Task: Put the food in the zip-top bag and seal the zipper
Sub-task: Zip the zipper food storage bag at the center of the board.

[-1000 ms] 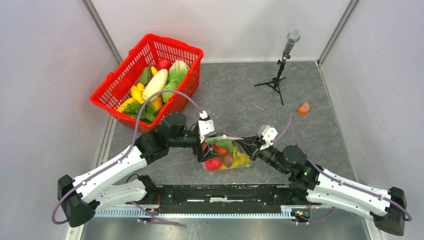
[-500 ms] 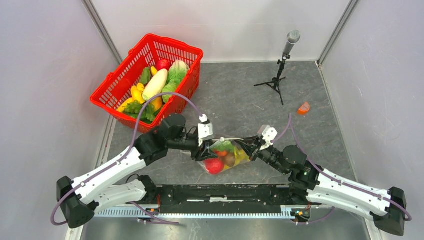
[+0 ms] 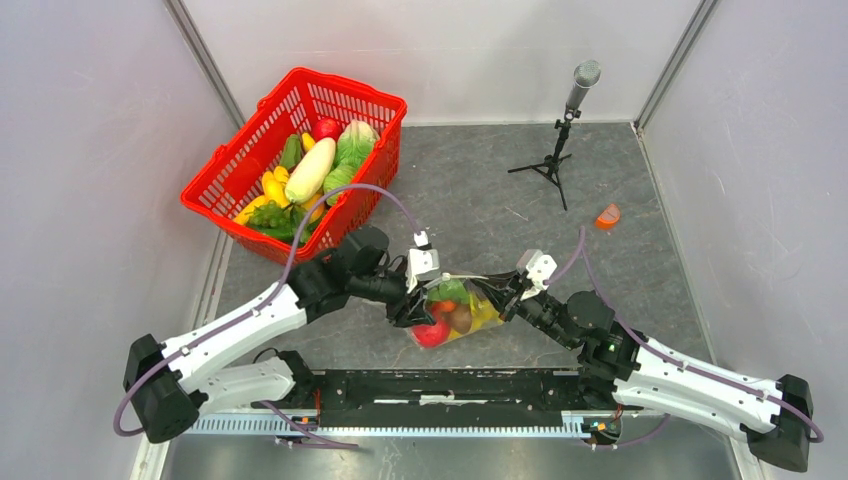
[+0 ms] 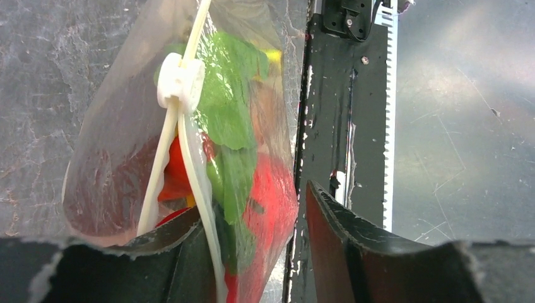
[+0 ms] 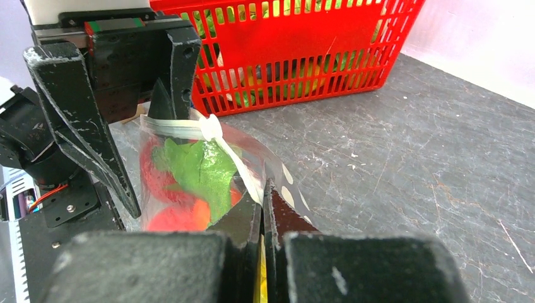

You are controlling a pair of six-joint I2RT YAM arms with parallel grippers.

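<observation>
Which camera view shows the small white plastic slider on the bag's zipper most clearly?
The left wrist view: the small white plastic slider appears large and sharp on the whitish zipper strip of the clear plastic bag. The right wrist view shows it smaller. In the top external view it is too small to tell.

Grey mottled table [image 3: 480, 200] is carrying 4 items directly: 1 red basket [image 3: 352, 86] standing at the far left, 1 microphone stand [image 3: 551, 163] standing far centre-right, 1 small orange piece [image 3: 607, 215] lying near the right wall (type not discernible), and 1 black rail [image 3: 450, 385] lying along the near edge.
</observation>
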